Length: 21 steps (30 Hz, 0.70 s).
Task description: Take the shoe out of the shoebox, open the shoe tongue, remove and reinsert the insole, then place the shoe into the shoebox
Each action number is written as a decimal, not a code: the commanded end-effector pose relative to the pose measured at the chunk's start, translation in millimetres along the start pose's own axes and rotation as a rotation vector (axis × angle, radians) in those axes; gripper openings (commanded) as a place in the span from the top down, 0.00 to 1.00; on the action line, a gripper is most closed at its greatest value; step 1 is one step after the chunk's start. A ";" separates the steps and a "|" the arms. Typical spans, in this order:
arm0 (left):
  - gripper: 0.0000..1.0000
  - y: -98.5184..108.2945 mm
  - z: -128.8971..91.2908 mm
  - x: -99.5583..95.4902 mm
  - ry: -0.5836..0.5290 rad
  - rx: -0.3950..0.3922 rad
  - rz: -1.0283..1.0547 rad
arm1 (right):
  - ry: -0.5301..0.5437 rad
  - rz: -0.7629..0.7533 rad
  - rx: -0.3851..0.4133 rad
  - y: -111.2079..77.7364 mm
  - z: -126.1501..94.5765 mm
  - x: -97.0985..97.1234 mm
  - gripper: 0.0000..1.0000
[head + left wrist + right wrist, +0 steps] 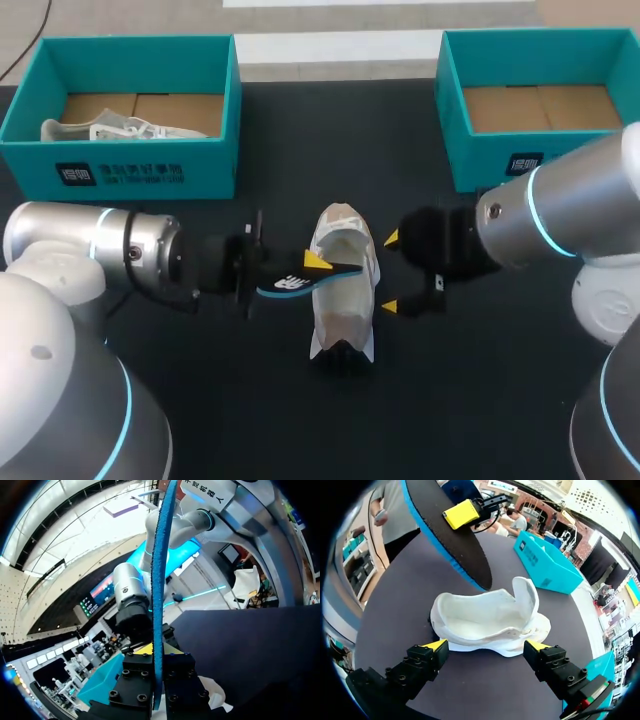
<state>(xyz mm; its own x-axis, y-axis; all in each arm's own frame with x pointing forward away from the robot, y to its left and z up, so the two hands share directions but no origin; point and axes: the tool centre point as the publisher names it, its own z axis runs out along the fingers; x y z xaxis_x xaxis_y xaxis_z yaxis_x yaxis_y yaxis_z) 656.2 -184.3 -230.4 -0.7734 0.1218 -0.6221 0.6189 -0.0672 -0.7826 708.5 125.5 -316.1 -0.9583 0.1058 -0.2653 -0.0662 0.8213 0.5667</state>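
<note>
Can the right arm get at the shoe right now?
Likely yes: the right gripper is open just beside the shoe, nothing between; the insole, held by the left gripper, hangs above.

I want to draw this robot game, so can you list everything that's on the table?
left shoebox: one, teal, far left of the table.
right shoebox: one, teal, far right, no shoe showing inside.
boxed shoe: one, white, lying in the left shoebox.
middle shoe: one, white, on the table between the arms.
insole: one, black with a blue edge, held over the middle shoe.
table: one, black.
left gripper: one, yellow tips, shut on the insole.
right gripper: one, yellow tips, open, beside the middle shoe.
</note>
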 end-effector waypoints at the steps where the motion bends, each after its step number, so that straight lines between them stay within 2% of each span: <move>1: 1.00 -1.0 -0.7 3.3 -0.007 -0.005 -0.001 | -0.005 0.006 0.008 -3.4 -0.9 3.3 0.00; 10: 1.00 3.6 1.3 7.8 0.003 -0.018 -0.014 | -0.005 0.056 0.045 -16.1 10.7 2.7 0.00; 21: 1.00 3.6 1.3 7.8 0.003 -0.018 -0.014 | -0.005 0.056 0.045 -16.1 10.7 2.7 0.00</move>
<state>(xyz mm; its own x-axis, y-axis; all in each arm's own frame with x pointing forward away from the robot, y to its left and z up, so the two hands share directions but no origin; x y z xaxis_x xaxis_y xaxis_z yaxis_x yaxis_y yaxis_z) 653.8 -184.7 -237.9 -0.7815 0.1282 -0.6106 0.6098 -0.0497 -0.7910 711.0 116.6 -333.4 -0.9601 0.1518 -0.2349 -0.0014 0.8371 0.5471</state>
